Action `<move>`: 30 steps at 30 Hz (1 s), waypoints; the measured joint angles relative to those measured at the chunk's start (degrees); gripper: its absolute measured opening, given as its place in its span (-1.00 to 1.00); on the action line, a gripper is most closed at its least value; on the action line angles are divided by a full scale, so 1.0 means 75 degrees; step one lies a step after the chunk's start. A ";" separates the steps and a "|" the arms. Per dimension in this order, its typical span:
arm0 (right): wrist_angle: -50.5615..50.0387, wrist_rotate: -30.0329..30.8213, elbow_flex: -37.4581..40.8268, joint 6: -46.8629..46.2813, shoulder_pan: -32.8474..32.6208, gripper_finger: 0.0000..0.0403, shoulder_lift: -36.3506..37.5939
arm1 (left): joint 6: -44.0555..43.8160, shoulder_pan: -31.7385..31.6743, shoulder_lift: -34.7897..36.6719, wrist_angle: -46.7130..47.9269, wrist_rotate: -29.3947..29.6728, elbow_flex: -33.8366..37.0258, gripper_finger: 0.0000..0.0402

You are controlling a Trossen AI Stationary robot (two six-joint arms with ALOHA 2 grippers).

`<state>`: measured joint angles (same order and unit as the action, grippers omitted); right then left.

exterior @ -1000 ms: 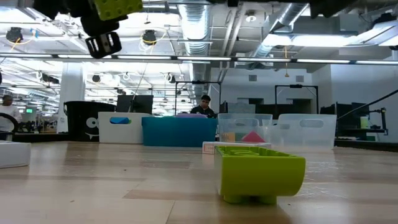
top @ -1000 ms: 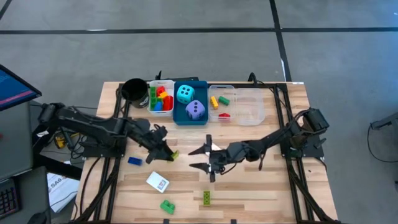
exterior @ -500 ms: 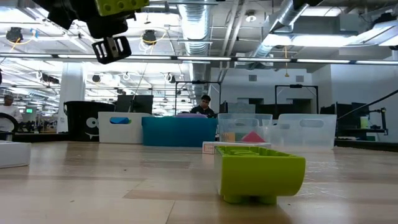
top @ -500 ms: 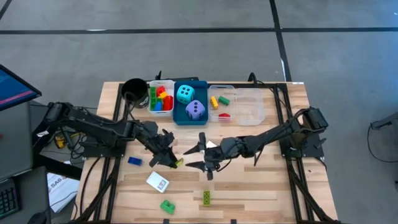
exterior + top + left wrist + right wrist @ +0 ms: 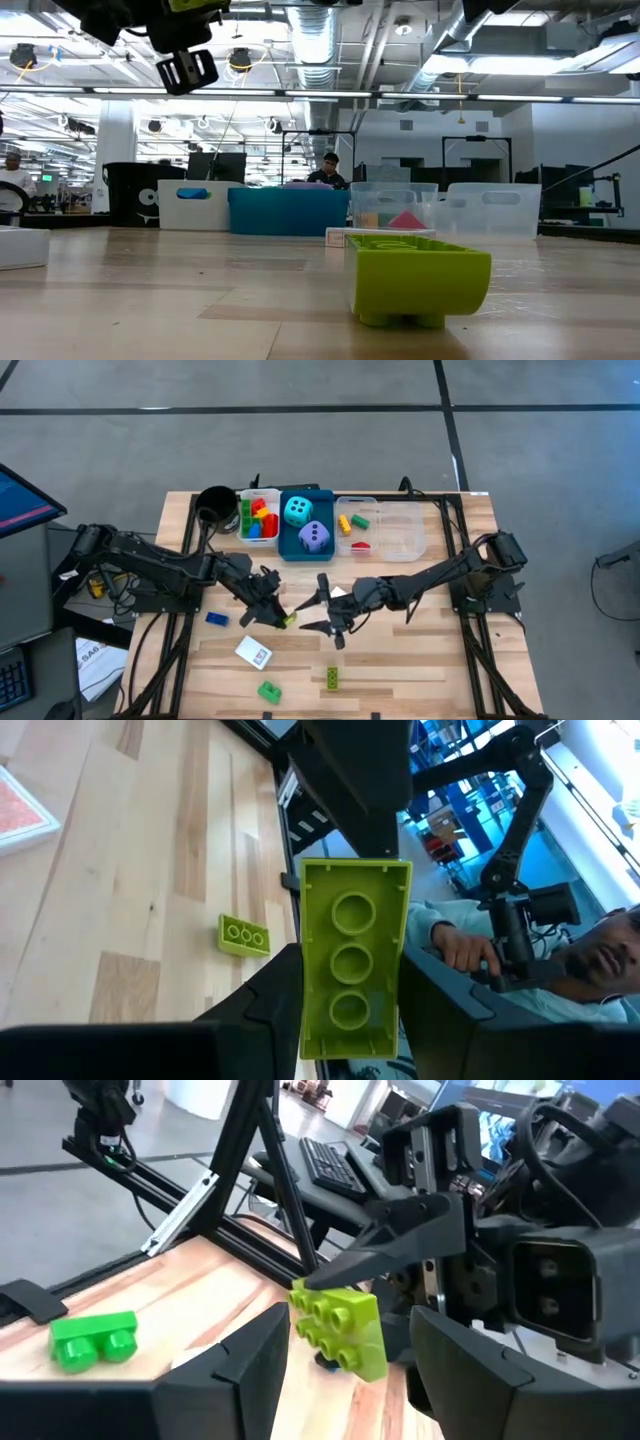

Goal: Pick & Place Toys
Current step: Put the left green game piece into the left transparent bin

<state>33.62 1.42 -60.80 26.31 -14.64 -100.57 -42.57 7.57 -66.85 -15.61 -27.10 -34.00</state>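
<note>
My left gripper (image 5: 272, 612) is above the table's middle, shut on a lime-green brick (image 5: 350, 960). The brick also shows in the high view (image 5: 286, 621) and in the right wrist view (image 5: 340, 1328). My right gripper (image 5: 322, 608) is open and empty just right of it, its fingers (image 5: 245, 1370) pointing at the brick. On the table lie a blue brick (image 5: 216, 618), a white card (image 5: 254, 652), a green brick (image 5: 268, 691) and a second lime brick (image 5: 330, 678), which fills the low view's foreground (image 5: 415, 275). My left gripper pinches the lime brick's two long sides (image 5: 306, 1020) between its two fingers, near one end. The fingers come from the table's left and lie along the brick. The brick is lifted clear of the table, its hollow underside toward my wrist and its studs (image 5: 335, 1315) toward the right gripper.
At the far edge stand a black cup (image 5: 215, 505), a white tray (image 5: 244, 520) with several bricks, a blue tray (image 5: 284, 525) with a cyan and a purple die, and a clear tray (image 5: 400, 535) with three bricks. People show in the room behind.
My left gripper has gone a little toward the table's right edge with the lime brick, which stays held clear of the table. My right gripper has gone a little toward the table's left edge, closer to the left gripper, still open.
</note>
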 joint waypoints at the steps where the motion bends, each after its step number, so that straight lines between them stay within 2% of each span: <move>1: 0.0023 -0.0007 0.0000 -0.0033 0.0015 0.02 0.0000 | 0.0003 0.0000 0.0000 -0.0024 0.0007 0.0000 -0.38; 10: 0.0030 0.0008 0.0000 -0.0186 0.0069 0.02 0.0000 | 0.0006 -0.0127 -0.0407 -0.0762 0.0004 -0.0003 -0.38; 19: -0.0127 -0.0013 0.0000 -0.0196 0.0069 0.00 0.0000 | -0.0015 -0.0360 -0.0807 -0.1441 -0.0406 -0.0003 -0.38; 30: -0.0277 0.0008 0.0000 -0.0188 0.0074 -0.27 -0.0001 | 0.0003 -0.0504 -0.0746 -0.1531 -0.0447 -0.0003 -0.38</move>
<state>31.54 1.48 -60.80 24.91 -14.09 -100.59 -42.55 3.79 -72.44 -27.09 -30.46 -34.02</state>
